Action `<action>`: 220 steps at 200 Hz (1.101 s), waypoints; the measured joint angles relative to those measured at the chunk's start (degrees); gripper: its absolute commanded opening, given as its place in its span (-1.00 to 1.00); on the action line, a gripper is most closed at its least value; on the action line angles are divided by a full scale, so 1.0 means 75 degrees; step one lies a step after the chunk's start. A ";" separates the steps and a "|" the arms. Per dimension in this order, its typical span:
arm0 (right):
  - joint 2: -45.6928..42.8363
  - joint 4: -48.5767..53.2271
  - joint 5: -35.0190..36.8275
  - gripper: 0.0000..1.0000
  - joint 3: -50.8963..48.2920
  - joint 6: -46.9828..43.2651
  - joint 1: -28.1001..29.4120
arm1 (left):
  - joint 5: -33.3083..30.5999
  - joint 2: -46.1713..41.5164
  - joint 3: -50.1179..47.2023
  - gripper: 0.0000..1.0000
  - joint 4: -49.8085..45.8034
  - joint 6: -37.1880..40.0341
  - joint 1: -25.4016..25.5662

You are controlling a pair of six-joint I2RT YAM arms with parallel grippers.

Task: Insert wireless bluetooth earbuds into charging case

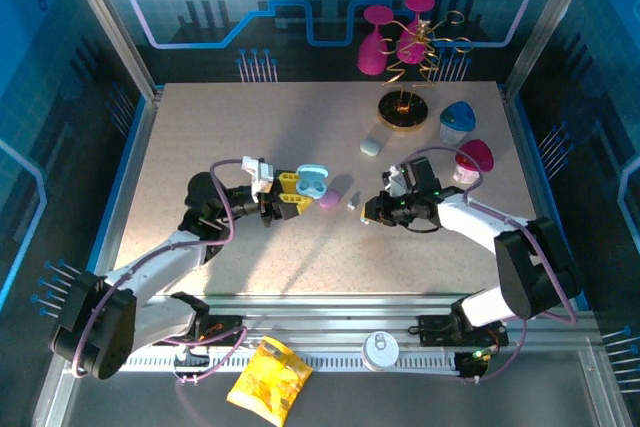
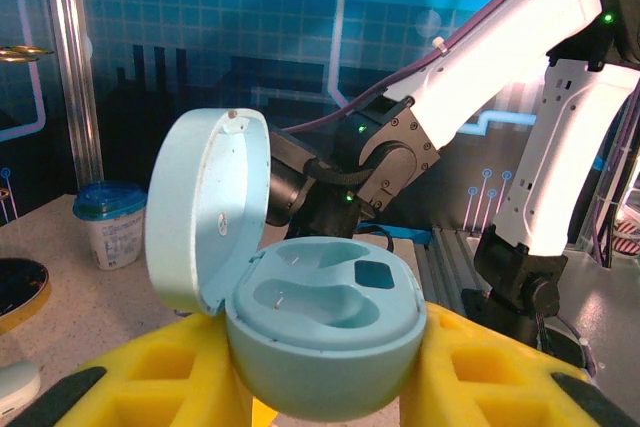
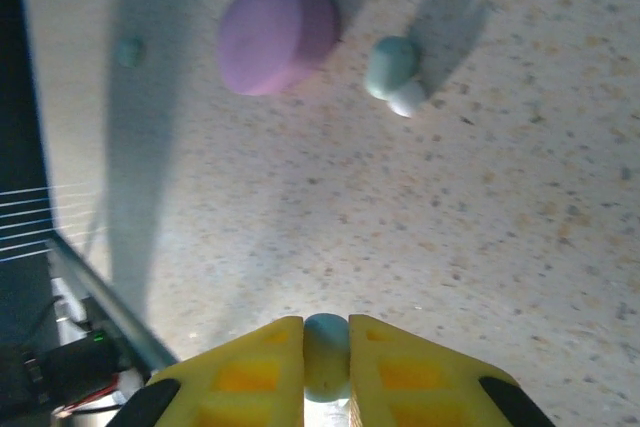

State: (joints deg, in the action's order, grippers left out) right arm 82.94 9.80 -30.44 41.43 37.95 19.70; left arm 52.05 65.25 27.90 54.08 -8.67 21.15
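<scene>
**Top external**
- Desk (image 1: 200,157): speckled beige, with blue panels behind it and to both sides.
- Left end effector (image 1: 298,191): left of desk centre, its yellow fingers closed on the charging case.
- Charging case (image 1: 313,182): pale blue, lid open, sitting at the left fingertips.
- Purple case (image 1: 329,200): on the desk, just right of the charging case.
- Loose earbud (image 1: 351,202): tiny pale speck on the desk, between the purple case and the right end effector.
- Right end effector (image 1: 366,211): right of centre, pointing toward the left one. Its grip is too small to read in this view.
- Grey case (image 1: 371,147): on the desk, farther back.
- Gold wire stand (image 1: 403,111), blue-lidded cup (image 1: 457,123), pink-lidded cup (image 1: 473,158): back right of the desk.
- Yellow packet (image 1: 268,382), can (image 1: 380,350): on the near rail by the arm bases.

**Left wrist**
- Left end effector (image 2: 320,392): clamped on the lower shell of the charging case from both sides.
- Charging case (image 2: 330,297): upright, lid (image 2: 205,212) hinged up on the left. Both sockets are bare.
- Blue-lidded cup (image 2: 108,223): on the desk at the far left.
- Right arm (image 2: 500,87): white, in the background.

**Right wrist**
- Right end effector (image 3: 325,347): nearly shut, pinching the held earbud.
- Held earbud (image 3: 325,352): pale blue-green, between the yellow fingertips and above the desk (image 3: 500,247).
- Loose earbud (image 3: 393,69): pale blue with a white tip, lying on the desk just beside the purple case (image 3: 277,32).
</scene>
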 measured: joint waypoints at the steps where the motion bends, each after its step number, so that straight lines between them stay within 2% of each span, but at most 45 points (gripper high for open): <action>1: -0.0003 -0.0020 -0.0050 -0.74 -0.0012 0.0000 -0.0023 | 0.0000 0.0003 0.0000 -0.37 0.0006 0.0000 0.0000; 54: -0.0227 -0.0764 -0.1577 -0.74 -0.0297 0.0137 -0.0379 | 0.0000 0.0178 0.0000 -0.37 0.0122 -0.0003 0.0000; 105: -0.0629 -0.2005 -0.2579 -0.74 -0.0425 0.0737 -0.0446 | 0.0000 0.0487 0.0000 -0.38 0.0376 -0.0015 0.0000; 163: -0.1145 -0.3841 -0.3016 -0.75 -0.0516 0.2008 -0.0452 | 0.0003 0.0781 0.0000 -0.37 0.0638 -0.0061 0.0000; 220: -0.1638 -0.3870 -0.3031 -0.78 -0.0017 0.2168 -0.0373 | 0.0003 0.1026 0.0000 -0.38 0.0833 -0.0073 -0.0029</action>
State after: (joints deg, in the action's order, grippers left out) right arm 70.65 -19.22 -53.17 41.30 54.22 16.91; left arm 52.07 72.95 27.90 60.34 -9.21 20.93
